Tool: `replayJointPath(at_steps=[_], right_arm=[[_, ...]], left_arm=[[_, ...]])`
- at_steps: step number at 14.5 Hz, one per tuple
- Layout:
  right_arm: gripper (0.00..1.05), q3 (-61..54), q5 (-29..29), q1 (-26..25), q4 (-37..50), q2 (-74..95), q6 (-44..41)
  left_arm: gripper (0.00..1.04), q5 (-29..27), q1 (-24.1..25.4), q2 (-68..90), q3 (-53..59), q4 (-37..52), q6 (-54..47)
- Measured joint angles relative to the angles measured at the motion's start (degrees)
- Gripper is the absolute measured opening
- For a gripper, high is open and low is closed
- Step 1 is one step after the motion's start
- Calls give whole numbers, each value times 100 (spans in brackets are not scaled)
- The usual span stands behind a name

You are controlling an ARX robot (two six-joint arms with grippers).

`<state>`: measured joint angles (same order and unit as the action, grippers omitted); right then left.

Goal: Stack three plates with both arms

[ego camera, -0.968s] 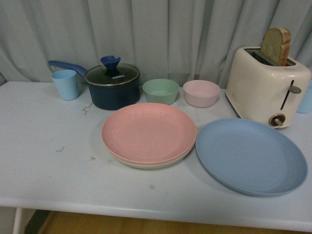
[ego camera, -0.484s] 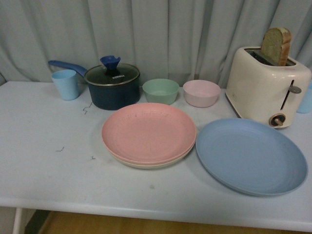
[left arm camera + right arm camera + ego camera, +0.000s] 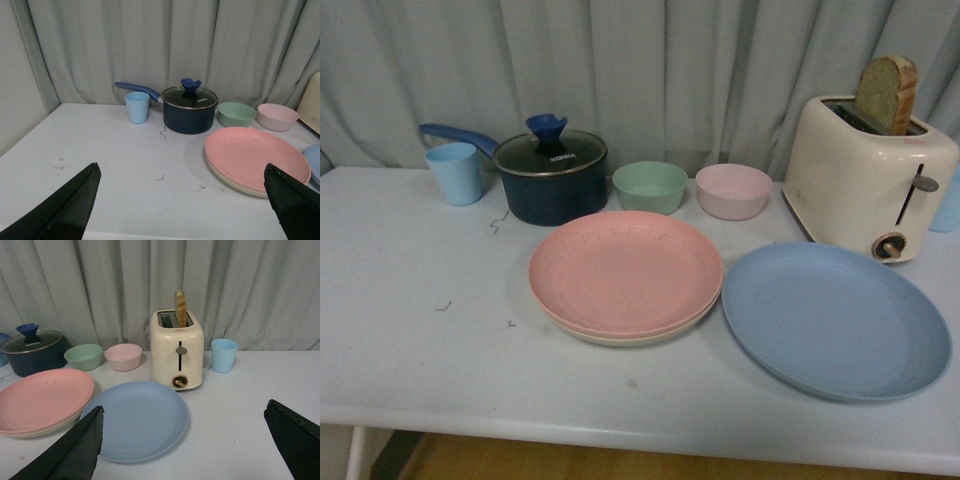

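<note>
Pink plate (image 3: 625,270) sits on the cream plate (image 3: 620,338) mid-bench (image 3: 420,330); the blue plate (image 3: 835,320) lies just beside them, rightward. My left and right jaws stand apart, empty. Next, I judge, the blue goes on top.

Soft, even, dimmish light, faint shadows, slight overall blur, no glare.

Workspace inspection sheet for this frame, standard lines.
Surface: white table, a few dark specks.
Job's things: pink plate stacked on cream plate; blue plate alone beside them, unstacked.
Clutter: lidded pot, blue cup, green bowl, pink bowl, toaster holding bread slice, second blue cup.
Grippers: left gripper and right gripper, jaws wide open, empty.
Cables: pale cord beside the toaster.
Surroundings: grey curtain behind table.
</note>
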<state>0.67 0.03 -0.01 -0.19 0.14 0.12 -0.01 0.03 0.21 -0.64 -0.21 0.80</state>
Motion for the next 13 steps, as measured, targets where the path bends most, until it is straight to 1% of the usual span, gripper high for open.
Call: replayJointPath(at_steps=[1,8,9,10,13], right_arm=[[98,0,-2,0,0,0,0],[98,0,0,0,0,0,0],[98,-4,-131,-39,72,22,57],[98,-17,-1939,-944,1519,693,804],[98,-15,-2855,-1423,2142,1327,1373]], left_arm=[[97,0,0,0,0,0,-4],[98,0,0,0,0,0,-4],[98,0,0,0,0,0,-4],[98,13,0,0,0,0,-7],[98,-7,0,0,0,-2,-4]])
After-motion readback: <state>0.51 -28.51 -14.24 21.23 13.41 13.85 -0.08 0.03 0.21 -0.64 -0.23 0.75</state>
